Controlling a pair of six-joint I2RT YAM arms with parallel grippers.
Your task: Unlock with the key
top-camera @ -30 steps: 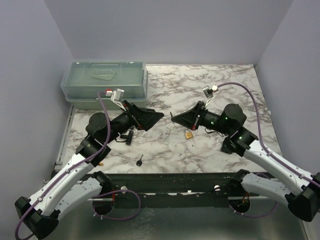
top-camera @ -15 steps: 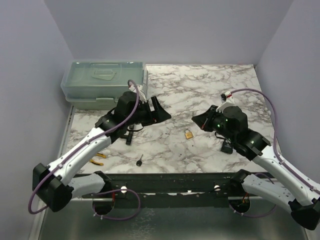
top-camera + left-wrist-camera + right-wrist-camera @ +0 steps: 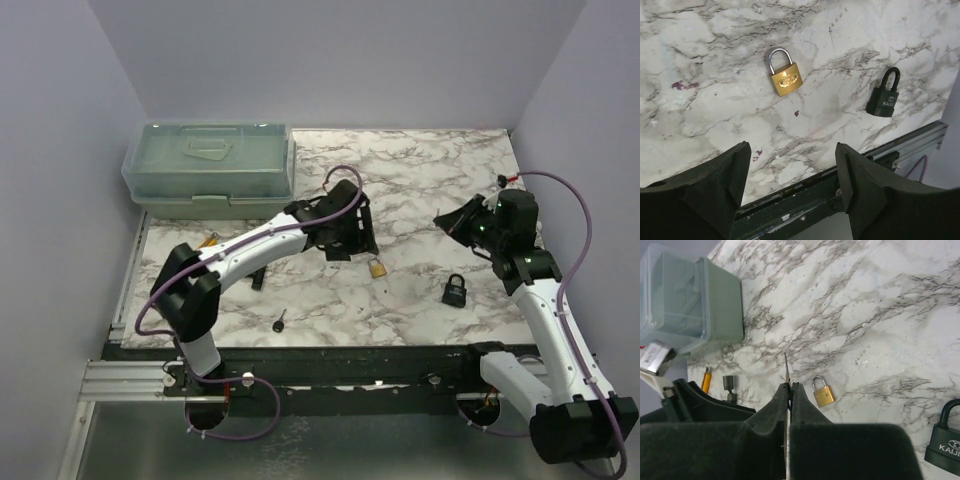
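Note:
A brass padlock (image 3: 377, 267) lies flat on the marble table, and a black padlock (image 3: 455, 291) lies to its right. My left gripper (image 3: 350, 235) hovers just behind the brass padlock (image 3: 785, 77), open and empty, with the black padlock (image 3: 883, 97) off to one side. My right gripper (image 3: 445, 222) is raised at the right, shut on the key; its thin metal blade (image 3: 786, 367) sticks out past the fingertips (image 3: 782, 390) and its head is hidden between the pads. The brass padlock (image 3: 822, 392) lies below and beside the blade. Another small black-headed key (image 3: 280, 322) lies near the front edge.
A closed translucent green box (image 3: 210, 165) stands at the back left. A black T-shaped piece (image 3: 258, 272) and yellow-handled pliers (image 3: 208, 240) lie under the left arm. The table's front rail (image 3: 340, 360) runs along the near edge, with purple walls on three sides.
My left arm has swung right from beside the box to over the brass padlock, its jaws narrowing slightly. My right arm has pulled back to the right and down, still shut on the key.

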